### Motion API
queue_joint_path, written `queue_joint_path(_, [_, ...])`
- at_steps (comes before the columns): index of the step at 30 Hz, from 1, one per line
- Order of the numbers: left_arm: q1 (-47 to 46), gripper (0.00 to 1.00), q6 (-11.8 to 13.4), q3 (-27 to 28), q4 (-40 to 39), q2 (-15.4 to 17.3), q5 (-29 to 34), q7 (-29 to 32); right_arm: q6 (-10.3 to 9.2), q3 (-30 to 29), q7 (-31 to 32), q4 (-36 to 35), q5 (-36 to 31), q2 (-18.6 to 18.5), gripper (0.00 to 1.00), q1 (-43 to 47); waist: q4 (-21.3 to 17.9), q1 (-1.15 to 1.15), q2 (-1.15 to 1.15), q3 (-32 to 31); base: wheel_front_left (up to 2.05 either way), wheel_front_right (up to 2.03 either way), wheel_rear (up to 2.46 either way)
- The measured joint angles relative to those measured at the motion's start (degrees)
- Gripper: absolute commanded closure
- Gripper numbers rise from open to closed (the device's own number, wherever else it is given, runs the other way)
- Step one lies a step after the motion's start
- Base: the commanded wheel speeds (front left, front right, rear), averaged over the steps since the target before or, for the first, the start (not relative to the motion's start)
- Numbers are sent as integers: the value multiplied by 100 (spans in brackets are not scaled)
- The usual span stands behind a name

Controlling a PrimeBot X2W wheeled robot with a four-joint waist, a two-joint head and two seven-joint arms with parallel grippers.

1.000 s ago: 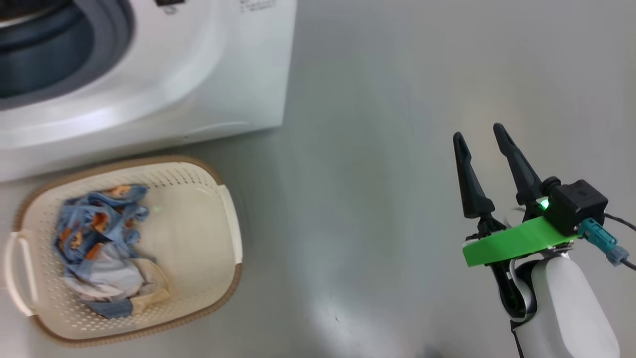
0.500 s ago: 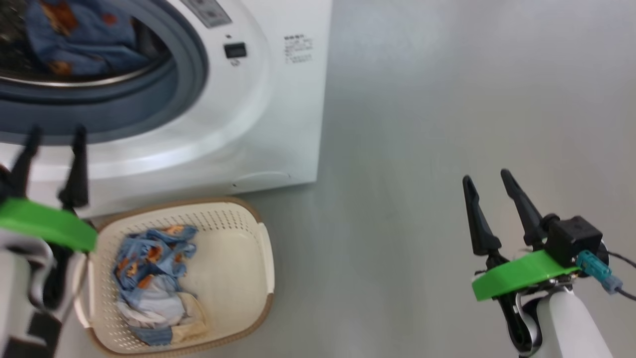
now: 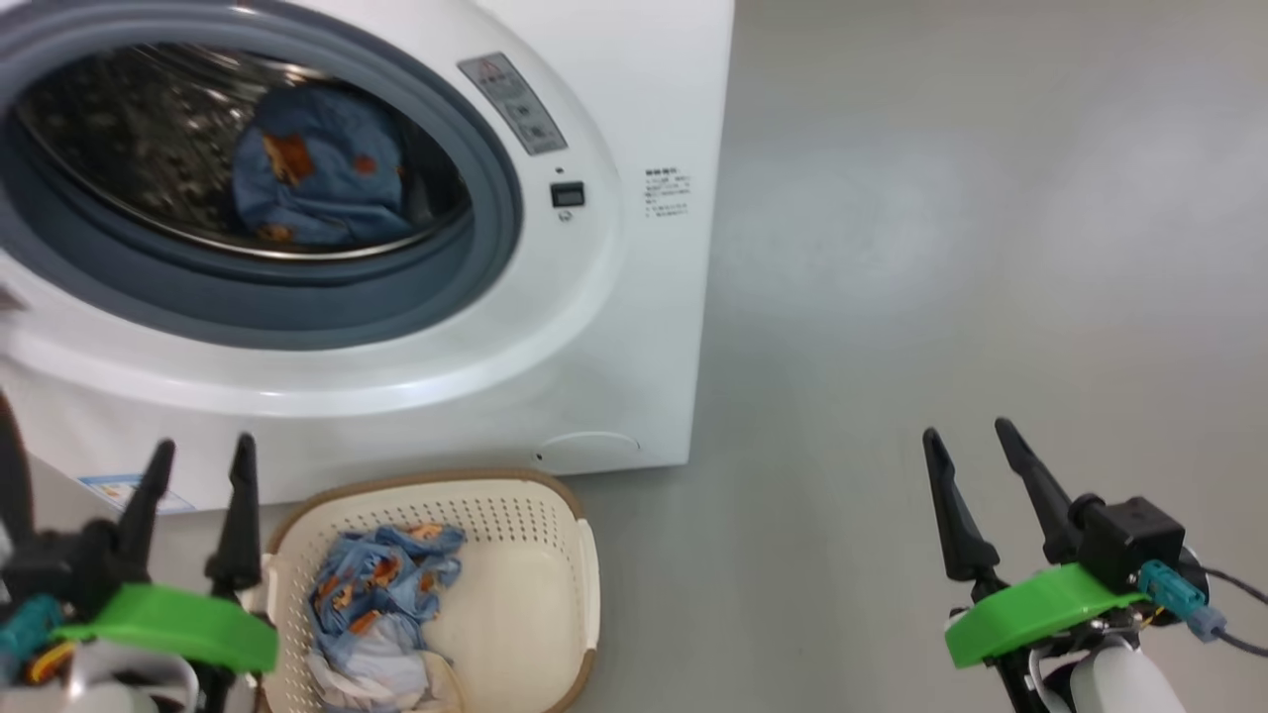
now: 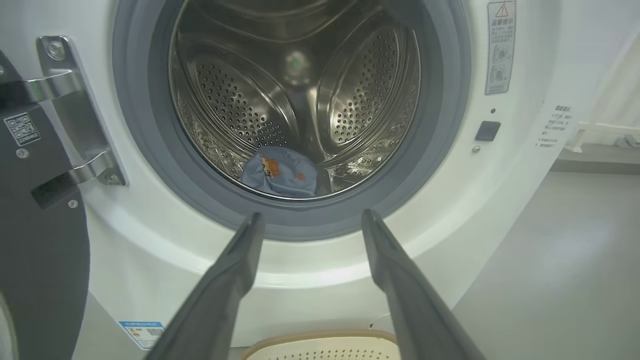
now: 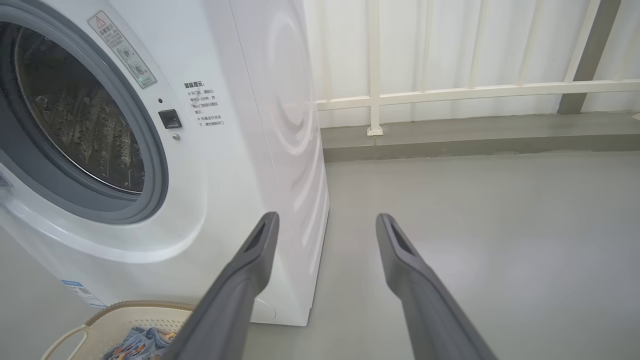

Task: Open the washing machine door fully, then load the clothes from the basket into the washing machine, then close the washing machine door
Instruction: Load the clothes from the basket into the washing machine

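The white washing machine (image 3: 604,327) stands with its drum mouth uncovered, and a blue printed garment (image 3: 317,178) lies inside the steel drum (image 4: 350,95). The washing machine door (image 4: 35,260) is swung out at the left edge of the left wrist view, on its metal hinge (image 4: 75,110). On the floor before the machine, the cream basket (image 3: 520,584) holds more blue and pale clothes (image 3: 381,604). My left gripper (image 3: 198,451) hovers open and empty at the basket's left, pointing at the drum. My right gripper (image 3: 966,431) is open and empty over bare floor, far right.
Grey floor (image 3: 941,248) stretches to the right of the machine. A white railing (image 5: 450,92) and a low kerb run behind it in the right wrist view. A blue label (image 3: 124,490) sits low on the machine's front.
The head camera has swung up and left, so the drum and its garment came into the picture. My left gripper has come into view beside the basket. Both grippers stayed open.
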Motion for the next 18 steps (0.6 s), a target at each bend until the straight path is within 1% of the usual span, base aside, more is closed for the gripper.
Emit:
queue_joint_path(4, [393,0,51,165,-205,-200,110,0,0,3,0,31,1,1,0,133,80,0,0,-225,0,0,0])
queue_joint_path(9, [812,0,48,328,-446,-393,260,0,0,21,0,32,11,2,0,154,128,0,0,-431,0,0,0])
queue_joint_path(18, [1189,0,-10,599,-739,-795,523,0,0,23,0,34,27,4,0,348,146,0,0,-583,0,0,0])
